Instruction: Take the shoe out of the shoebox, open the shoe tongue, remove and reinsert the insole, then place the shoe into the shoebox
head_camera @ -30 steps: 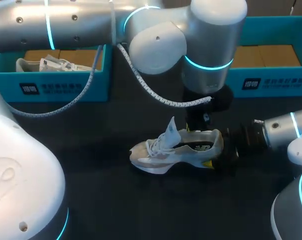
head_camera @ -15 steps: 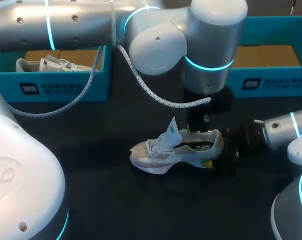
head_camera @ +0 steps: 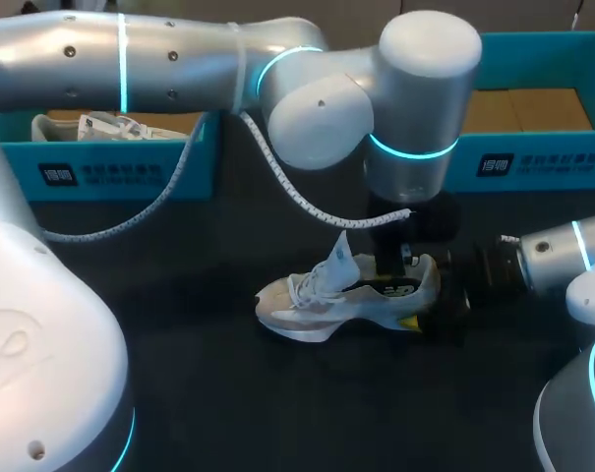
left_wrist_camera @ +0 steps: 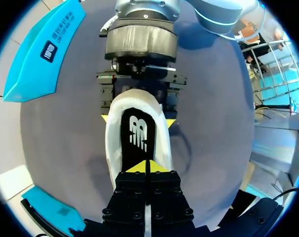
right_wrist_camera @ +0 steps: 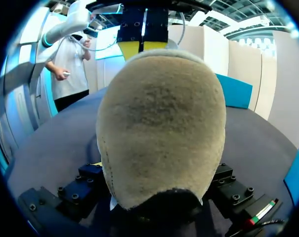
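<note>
Two claws tend the white mesh running shoe (head_camera: 341,295) on the dark counter (head_camera: 179,305); right claw (left_wrist_camera: 138,120) clamps its heel from both sides; left claw (left_wrist_camera: 147,166), tips pressed together, comes down toward the black insole (left_wrist_camera: 137,140); best to catch the insole's edge with the heel pinned.

On table (head_camera: 228,393): shoe (head_camera: 322,303), right claw (head_camera: 420,305) at heel, shoebox (head_camera: 543,162) behind.
</note>
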`<control>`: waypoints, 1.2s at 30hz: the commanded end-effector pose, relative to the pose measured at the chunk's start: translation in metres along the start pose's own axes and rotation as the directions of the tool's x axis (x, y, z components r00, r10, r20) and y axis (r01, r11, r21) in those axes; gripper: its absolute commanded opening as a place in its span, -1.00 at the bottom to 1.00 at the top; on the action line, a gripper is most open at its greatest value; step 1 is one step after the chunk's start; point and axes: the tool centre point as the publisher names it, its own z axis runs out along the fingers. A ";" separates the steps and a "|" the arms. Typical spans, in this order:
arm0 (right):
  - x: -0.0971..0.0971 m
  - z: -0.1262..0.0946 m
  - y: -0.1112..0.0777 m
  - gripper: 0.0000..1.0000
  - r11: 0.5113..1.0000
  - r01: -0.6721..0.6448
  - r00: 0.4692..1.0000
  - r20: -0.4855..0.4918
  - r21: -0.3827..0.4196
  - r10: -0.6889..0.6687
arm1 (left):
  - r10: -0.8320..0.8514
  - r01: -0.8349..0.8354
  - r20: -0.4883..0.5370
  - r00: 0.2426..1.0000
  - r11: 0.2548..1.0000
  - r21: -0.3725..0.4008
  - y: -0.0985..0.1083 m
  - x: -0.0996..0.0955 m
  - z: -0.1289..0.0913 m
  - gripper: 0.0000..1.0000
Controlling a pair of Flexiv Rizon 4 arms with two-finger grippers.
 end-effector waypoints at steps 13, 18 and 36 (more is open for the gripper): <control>0.000 0.001 0.000 -1.00 1.000 0.000 1.000 0.001 0.003 0.000 | 0.036 -0.038 -0.109 0.993 0.999 -0.016 -0.001 -0.001 0.044 -1.00; 0.000 0.001 0.000 -1.00 1.000 0.000 1.000 0.001 0.003 0.000 | 0.042 -0.044 -0.128 0.991 0.999 -0.013 -0.002 0.002 0.055 -1.00; 0.000 0.001 0.000 -1.00 1.000 0.000 1.000 0.001 0.003 0.000 | 0.072 -0.070 -0.171 0.983 0.997 0.016 0.005 0.010 0.048 -1.00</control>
